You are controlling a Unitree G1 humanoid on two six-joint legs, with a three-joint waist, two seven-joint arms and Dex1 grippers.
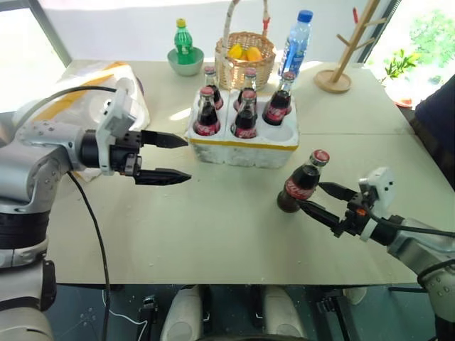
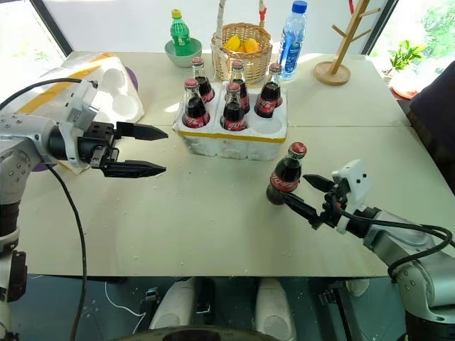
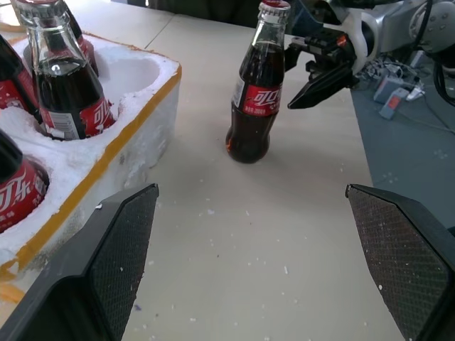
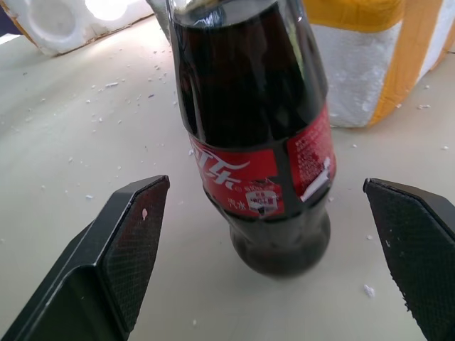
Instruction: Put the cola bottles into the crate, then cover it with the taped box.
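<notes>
Cola bottle (image 1: 302, 182) loose on table (image 1: 213, 234) | right gripper (image 1: 321, 198) wide open around it, not gripping | left gripper (image 1: 179, 158) open, empty | five bottles in crate (image 1: 242, 149)

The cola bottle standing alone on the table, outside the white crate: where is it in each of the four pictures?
Left eye view: lone cola bottle, right of centre, before the crate.
Right eye view: right of centre.
Left wrist view: upper middle, crate at left.
Right wrist view: centre, close up.
Shared landmark: the crate's yellow tape.
</notes>
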